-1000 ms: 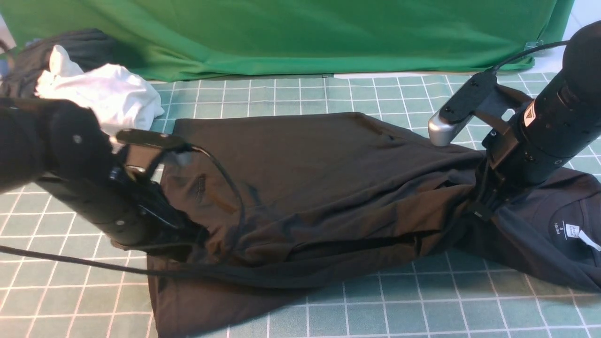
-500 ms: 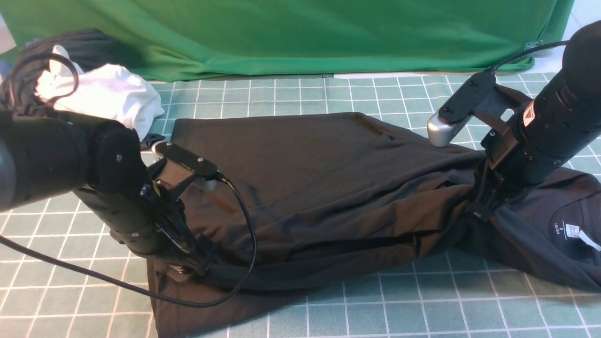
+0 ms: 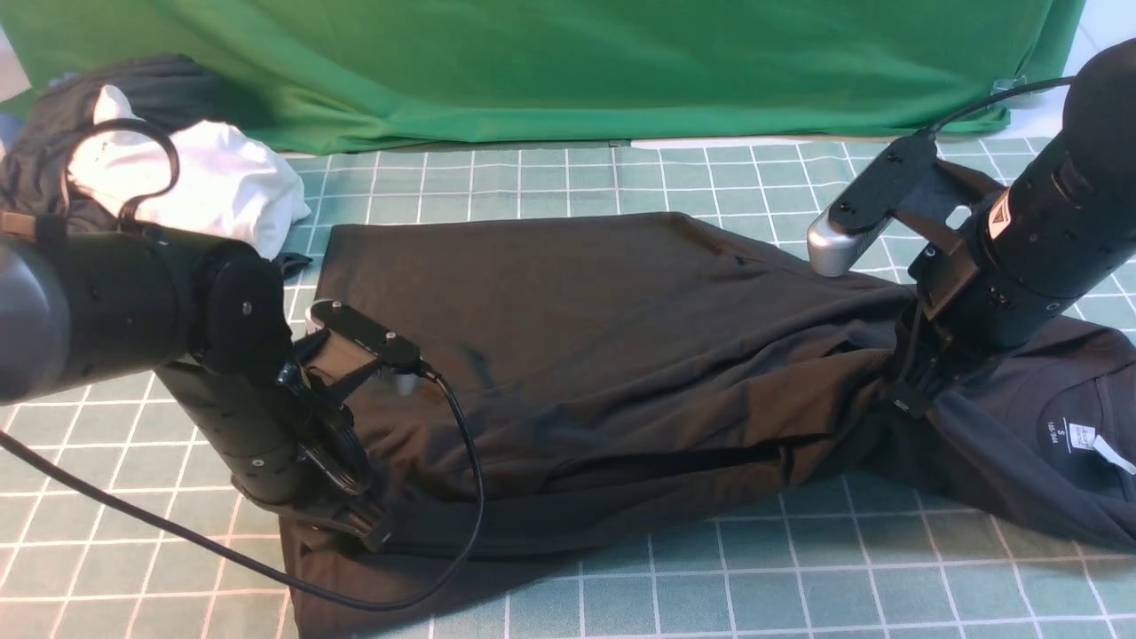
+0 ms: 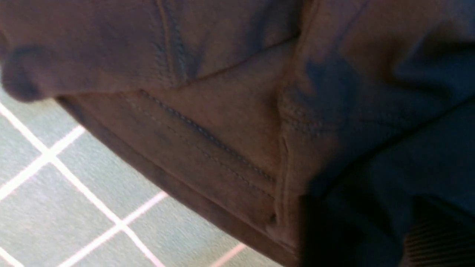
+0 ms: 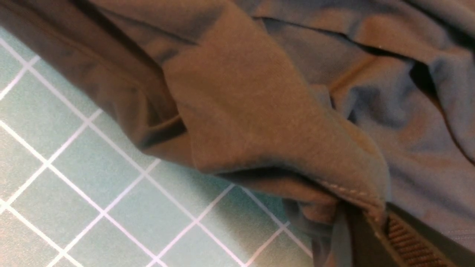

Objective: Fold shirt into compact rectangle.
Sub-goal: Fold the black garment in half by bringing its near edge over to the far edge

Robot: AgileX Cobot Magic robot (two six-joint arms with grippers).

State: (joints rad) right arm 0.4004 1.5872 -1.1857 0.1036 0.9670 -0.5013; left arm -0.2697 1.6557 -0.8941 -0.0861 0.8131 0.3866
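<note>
The green grid mat [image 3: 799, 577] carries our black shirt [image 3: 603, 337], stretched left to right, collar rightmost. Our right gripper [image 3: 907, 399] is clamped on bunched cloth beside the collar; our left gripper [image 3: 373, 531] sits on the near-left hem, and we cannot tell its grip

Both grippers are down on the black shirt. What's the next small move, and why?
Probably close the left gripper on the near folded edge of the shirt before lifting. The right gripper is shut on a bunched fold toward the collar end, but whether the left one holds cloth can't be seen; lifting now would likely drag one end only.
</note>
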